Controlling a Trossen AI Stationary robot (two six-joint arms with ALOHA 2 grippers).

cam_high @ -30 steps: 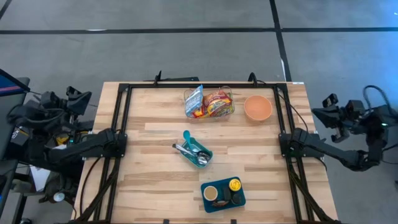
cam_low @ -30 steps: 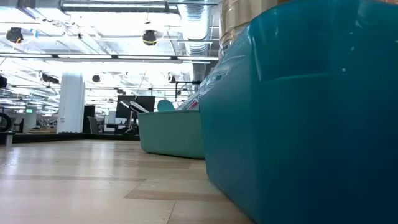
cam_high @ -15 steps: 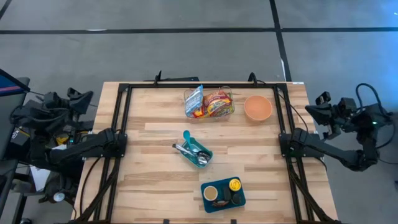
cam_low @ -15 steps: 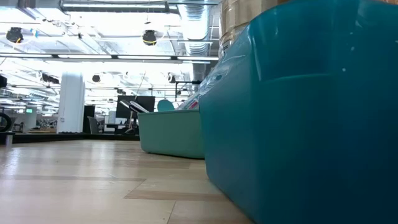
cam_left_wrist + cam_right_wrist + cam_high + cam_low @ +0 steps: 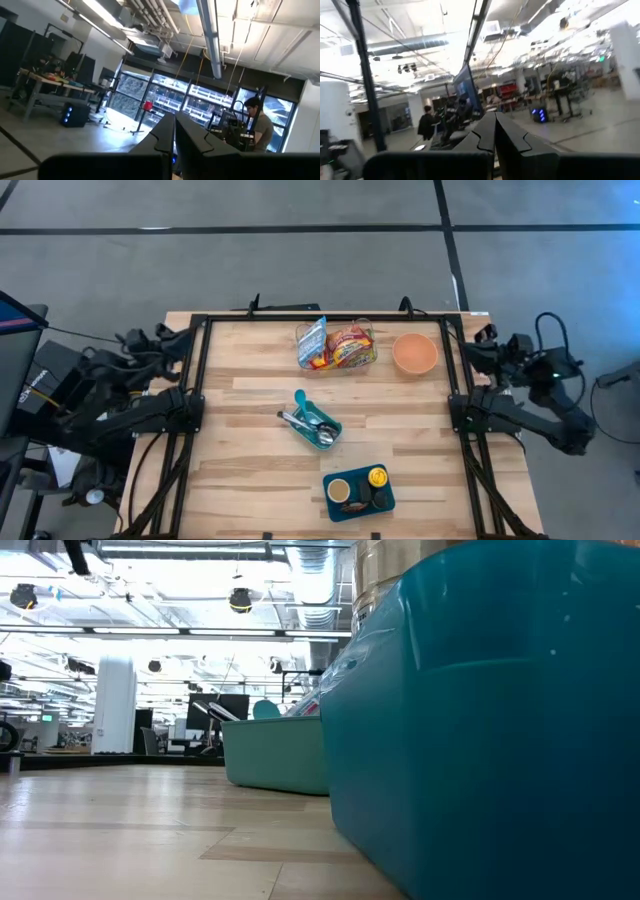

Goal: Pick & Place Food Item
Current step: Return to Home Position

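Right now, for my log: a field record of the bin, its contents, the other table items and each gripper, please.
transparent bin: far side of the table, near the middle
contents: blue noodle pack standing at its left end; red and orange packs beside it
orange bowl: right of the bin, empty
teal tray: table centre, holding utensils
blue tray: near edge, holding a cup and a yellow round item
left gripper: at the table's left edge, shut, empty
right gripper: at the table's right edge, shut, empty
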